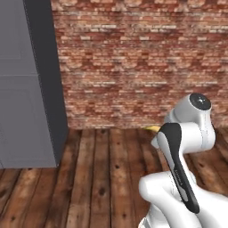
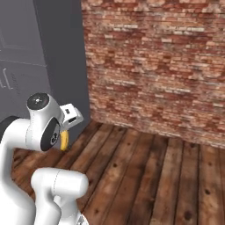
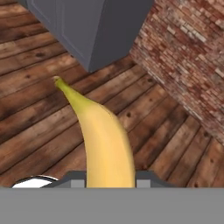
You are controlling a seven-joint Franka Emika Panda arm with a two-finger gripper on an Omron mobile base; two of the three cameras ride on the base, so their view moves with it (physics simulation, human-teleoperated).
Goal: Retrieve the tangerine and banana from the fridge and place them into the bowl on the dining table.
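Note:
My gripper [image 3: 109, 180] is shut on the banana [image 3: 103, 135], a slim yellow fruit that runs up from between the finger pads, stem tip pointing away over the floor. In the right base view the banana [image 2: 64, 140] hangs below the white hand [image 2: 70, 115], held low in front of the arm. Its yellow tip [image 1: 153, 128] peeks out beside the arm's upper link in the left base view. The tangerine, the bowl and the dining table are out of view.
A tall grey panelled fridge [image 1: 26, 89] stands to the left, its dark side [image 2: 66, 57] facing a red brick wall [image 1: 142, 62] that closes off the far side. Dark wooden floorboards [image 2: 145, 176] stretch ahead.

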